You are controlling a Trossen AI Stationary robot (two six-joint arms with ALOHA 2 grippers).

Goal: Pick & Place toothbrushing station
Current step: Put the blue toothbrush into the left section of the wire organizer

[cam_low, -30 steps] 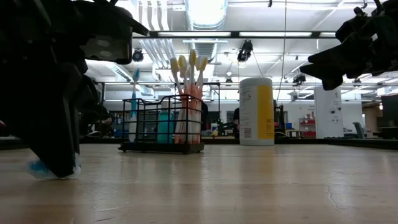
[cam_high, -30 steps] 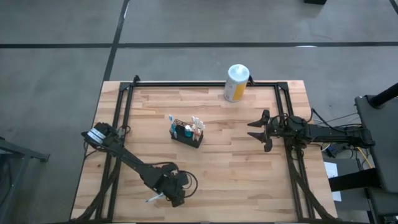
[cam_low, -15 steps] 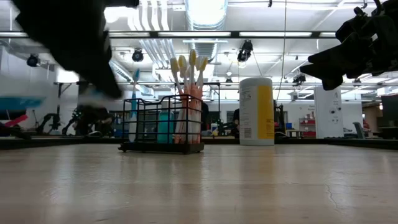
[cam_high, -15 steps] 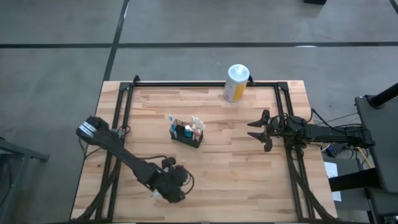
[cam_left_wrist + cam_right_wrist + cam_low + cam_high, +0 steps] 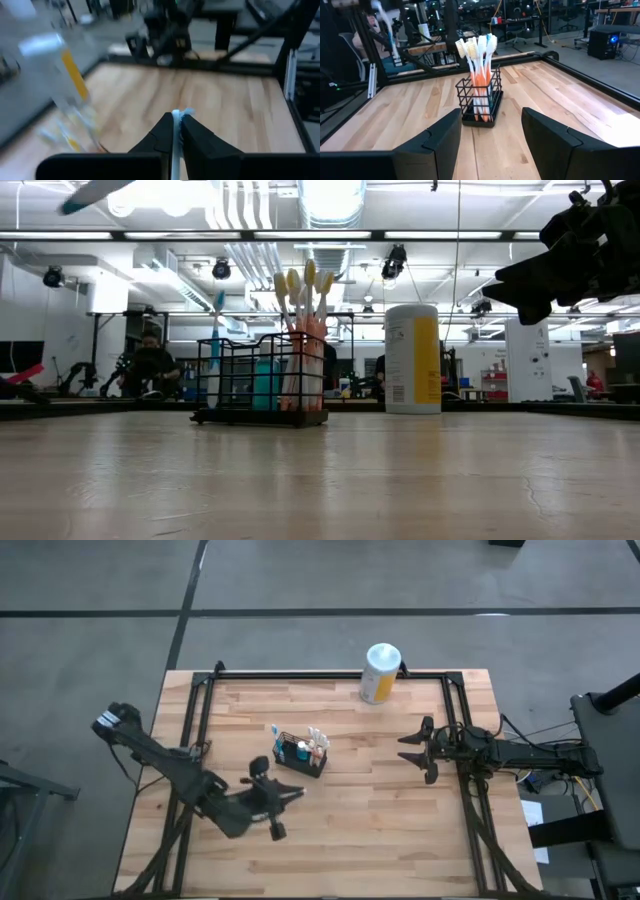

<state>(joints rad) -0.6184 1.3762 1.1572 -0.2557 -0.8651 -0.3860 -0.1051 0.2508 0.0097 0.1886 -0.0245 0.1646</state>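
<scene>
The toothbrushing station, a small black wire basket (image 5: 300, 752) (image 5: 480, 102), rests by its base on the table left of middle. Several toothbrushes (image 5: 303, 330) stand in it, heads up. My left gripper (image 5: 292, 793) hangs high above the table, just near-left of the basket, pointing almost level and shut on a white toothbrush (image 5: 175, 131). That brush's tip shows at the low view's top left (image 5: 95, 192). My right gripper (image 5: 412, 750) waits open at the right side, level, facing the basket. My left gripper pinches the white toothbrush between its two fingers (image 5: 196, 134). The handle (image 5: 175, 145) hangs down below the fingers, and the bristle head (image 5: 186, 112) sticks out just past their tips. The brush is lifted clear of the table, tilted steeply.
A white-topped canister with a yellow label (image 5: 380, 672) stands at the far edge. Black frame rails (image 5: 330, 675) run along the far, left and right sides. A person (image 5: 150, 362) sits in the room beyond the table.
My left gripper has risen from the table near the front edge, carrying the toothbrush up clear of the wood and toward the basket. It has tipped from pointing steeply down to almost level. It has stayed shut.
</scene>
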